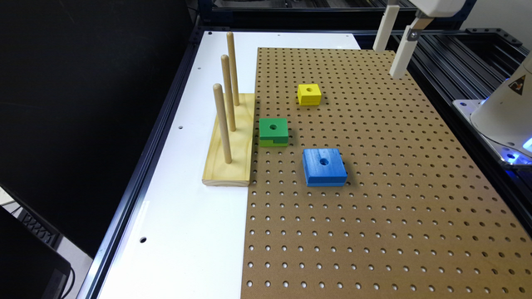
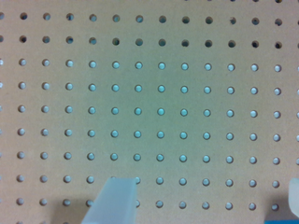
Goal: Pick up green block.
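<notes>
The green block [image 1: 273, 131], dark green on top with a round centre hole and a lighter layer below, lies flat on the brown pegboard [image 1: 374, 199] beside the wooden peg stand. My gripper [image 1: 388, 62] hangs high over the pegboard's far corner on the exterior view's right, well away from the block. In the wrist view the gripper [image 2: 203, 205] is open, its two pale fingers [image 2: 114, 200] set wide apart over bare pegboard [image 2: 159, 93] with nothing between them.
A larger blue block [image 1: 324, 166] lies just nearer than the green one, and a smaller yellow block [image 1: 309, 94] lies farther back. A wooden stand [image 1: 230, 141] with three upright pegs sits on the white table. The robot base [image 1: 507, 112] stands at the exterior view's right.
</notes>
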